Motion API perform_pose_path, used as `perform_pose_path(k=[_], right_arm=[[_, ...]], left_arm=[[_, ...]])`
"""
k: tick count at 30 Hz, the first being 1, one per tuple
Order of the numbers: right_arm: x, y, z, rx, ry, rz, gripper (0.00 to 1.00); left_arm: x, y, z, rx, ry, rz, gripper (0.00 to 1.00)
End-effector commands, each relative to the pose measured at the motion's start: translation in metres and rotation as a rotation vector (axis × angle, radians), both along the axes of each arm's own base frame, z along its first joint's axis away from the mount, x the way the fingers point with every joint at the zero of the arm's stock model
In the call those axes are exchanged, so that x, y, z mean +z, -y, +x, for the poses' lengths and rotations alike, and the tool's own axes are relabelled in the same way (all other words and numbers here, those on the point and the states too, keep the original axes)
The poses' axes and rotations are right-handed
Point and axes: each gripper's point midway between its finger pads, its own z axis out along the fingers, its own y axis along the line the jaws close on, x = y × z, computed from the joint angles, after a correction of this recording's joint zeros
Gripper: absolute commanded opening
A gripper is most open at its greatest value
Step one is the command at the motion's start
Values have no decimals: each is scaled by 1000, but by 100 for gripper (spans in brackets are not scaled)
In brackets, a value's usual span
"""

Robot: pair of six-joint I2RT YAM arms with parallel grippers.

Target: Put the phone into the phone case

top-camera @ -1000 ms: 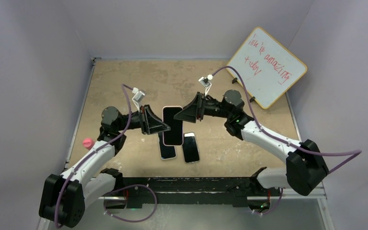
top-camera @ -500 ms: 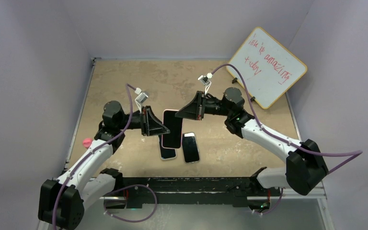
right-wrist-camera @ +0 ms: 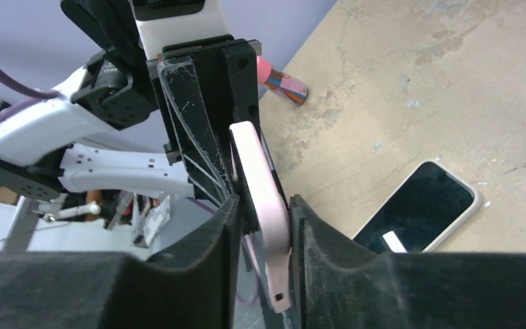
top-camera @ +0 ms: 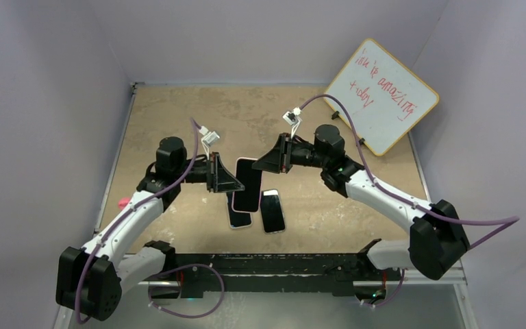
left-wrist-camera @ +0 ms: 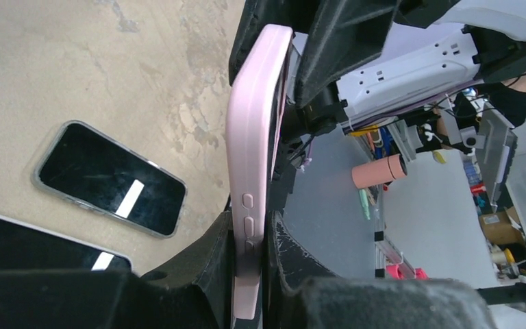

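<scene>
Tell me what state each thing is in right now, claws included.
Pink case: lifted off the table, gripped by the left claw only.
Left claw: shut on the pink case.
Right claw: slightly open around the pink case's edge.
Left phone: flat on the table, screen dark.
Right phone: flat on the table, screen dark.
Whiteboard: leaning, written on.

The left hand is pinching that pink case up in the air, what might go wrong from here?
1. Only the left hand pinches an edge of the pink case; a slip might drop it onto the phones lying below it.
2. With the left hand clamped on one edge and the right hand open around the other, any mismatched motion could twist or bend the case.
</scene>
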Motion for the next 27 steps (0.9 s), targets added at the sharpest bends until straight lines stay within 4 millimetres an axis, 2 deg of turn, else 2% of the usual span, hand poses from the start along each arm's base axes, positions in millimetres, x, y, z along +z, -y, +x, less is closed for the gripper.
perform_pose_path(k=[1, 4, 5, 7, 11, 15, 17, 21, 27], right_arm=[[47, 4, -16, 46, 99, 91, 43], [37, 8, -18, 36, 123, 59, 66], [31, 11, -17, 21, 120, 39, 71], [21, 15, -21, 11, 110, 19, 77], [13, 15, -31, 65, 105, 29, 86], [-3, 15, -35, 82, 71, 13, 88], [-7, 14, -38, 98, 50, 20, 87], [-8, 8, -44, 151, 2, 56, 81], [-9, 4, -44, 156, -53, 99, 65]], left_arm=[[13, -4, 25, 125, 62, -6, 0], [38, -1, 19, 129, 71, -132, 0], [43, -1, 17, 139, 67, -159, 0], [51, -2, 19, 171, 77, -172, 0], [67, -5, 27, 236, 123, -194, 0], [89, -6, 30, 262, 156, -276, 0], [94, -7, 30, 274, 155, -308, 0], [94, -6, 33, 279, 150, -328, 0], [87, -5, 38, 282, 137, -325, 0]])
